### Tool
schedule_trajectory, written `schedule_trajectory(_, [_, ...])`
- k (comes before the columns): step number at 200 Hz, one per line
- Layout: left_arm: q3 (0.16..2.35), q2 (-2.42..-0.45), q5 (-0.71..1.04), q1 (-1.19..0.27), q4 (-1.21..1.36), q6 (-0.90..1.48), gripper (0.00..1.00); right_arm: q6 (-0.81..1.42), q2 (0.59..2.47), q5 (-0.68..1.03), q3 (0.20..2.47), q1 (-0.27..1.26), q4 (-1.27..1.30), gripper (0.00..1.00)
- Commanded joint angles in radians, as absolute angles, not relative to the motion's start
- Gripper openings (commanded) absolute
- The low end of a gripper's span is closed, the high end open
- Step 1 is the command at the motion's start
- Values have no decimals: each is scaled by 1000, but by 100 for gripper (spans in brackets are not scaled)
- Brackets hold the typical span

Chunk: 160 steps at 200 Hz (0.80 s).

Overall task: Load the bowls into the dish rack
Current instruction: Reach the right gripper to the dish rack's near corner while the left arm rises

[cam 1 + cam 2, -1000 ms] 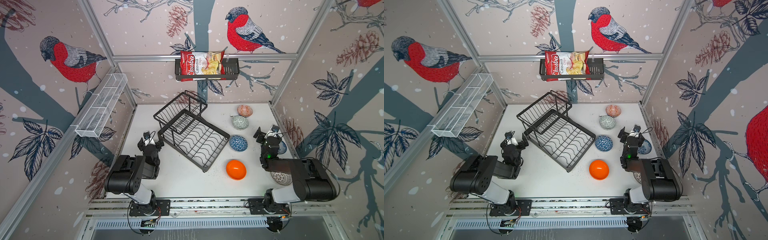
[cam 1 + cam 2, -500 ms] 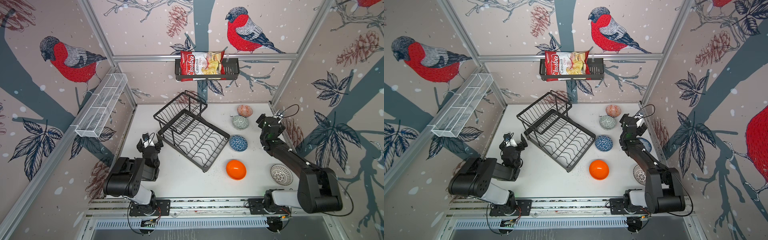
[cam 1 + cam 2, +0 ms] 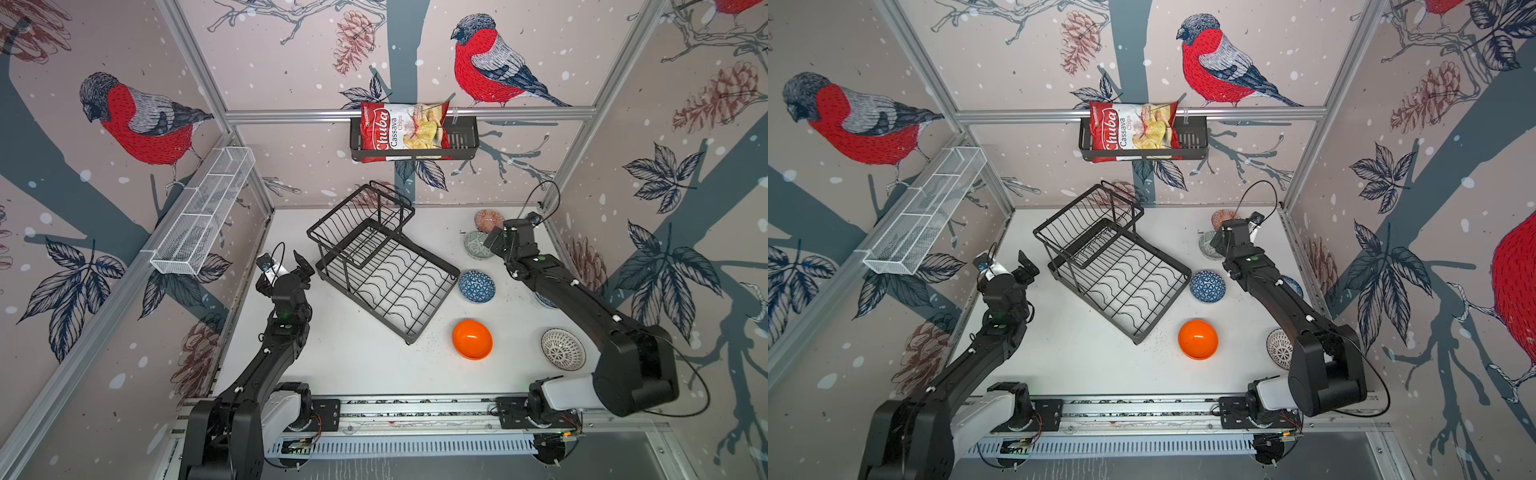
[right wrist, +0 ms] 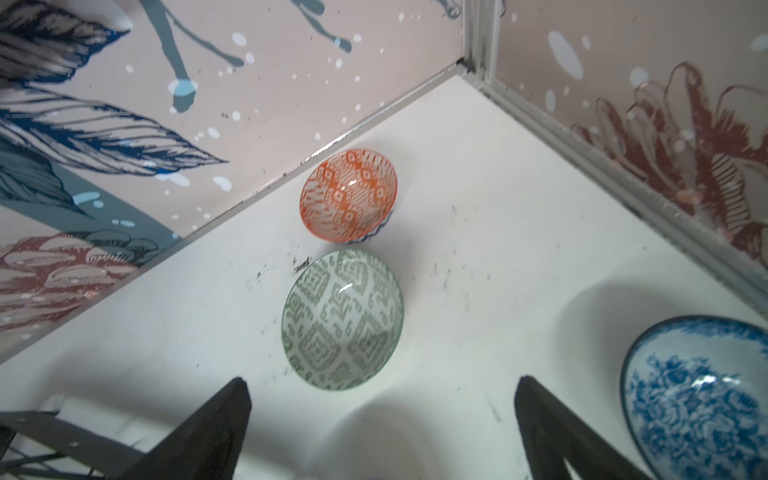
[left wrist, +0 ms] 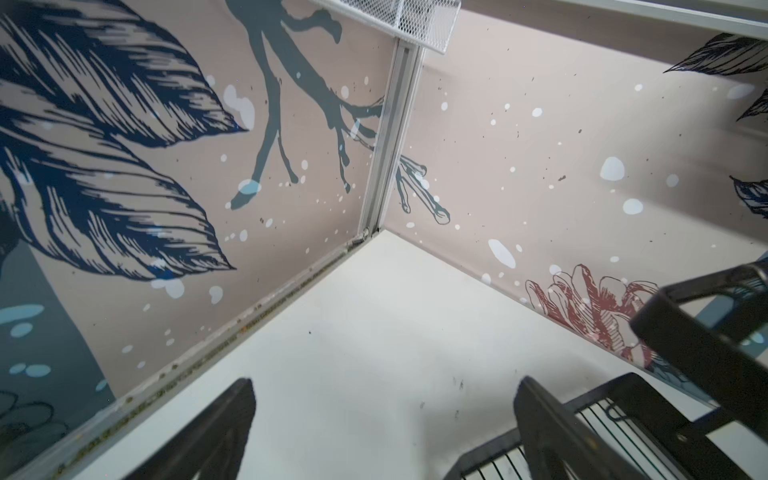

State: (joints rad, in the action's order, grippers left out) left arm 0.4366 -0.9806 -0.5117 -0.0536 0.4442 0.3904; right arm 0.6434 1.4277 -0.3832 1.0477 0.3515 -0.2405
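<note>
Approach | my right gripper (image 4: 382, 384) wide and empty, still high and moving fast near grey-green bowl (image 4: 343, 320) on worktop (image 3: 353, 361) | left gripper (image 5: 385, 382) wide, idle beside empty dish rack (image 3: 386, 266)

Glossy orange bowl (image 3: 472, 339), blue geometric bowl (image 3: 477, 286), black rack (image 3: 384, 272)

A: Bright, even light from overhead; soft shadows pool on the white counter (image 4: 478, 208).
B: Right wrist view looks smeared, the dark fingers (image 4: 208, 432) up close out of focus. Top views are sharp, bowing at the edges.
</note>
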Motion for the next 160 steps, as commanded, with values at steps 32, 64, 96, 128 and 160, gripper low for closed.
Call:
schedule_trajectory(32, [494,-794,-155,-49,-174,770,97,890,1530,-334,1084,599,-416,100])
schedule_trajectory(64, [451,-716,-36,-50,-274,865,97,969,1570,-334,1086,697,-438,100])
schedule_trajectory(96, [398,-672,72,-54,-226,882,97,1047,1592,-305,1050,752,-456,99])
schedule_trajectory(128, [372,-689,132,-86,-178,913,97,1098,1585,-315,1014,793,-454,96])
schedule_trajectory(160, [366,-703,124,-92,-172,901,97,1094,1593,-298,993,820,-410,91])
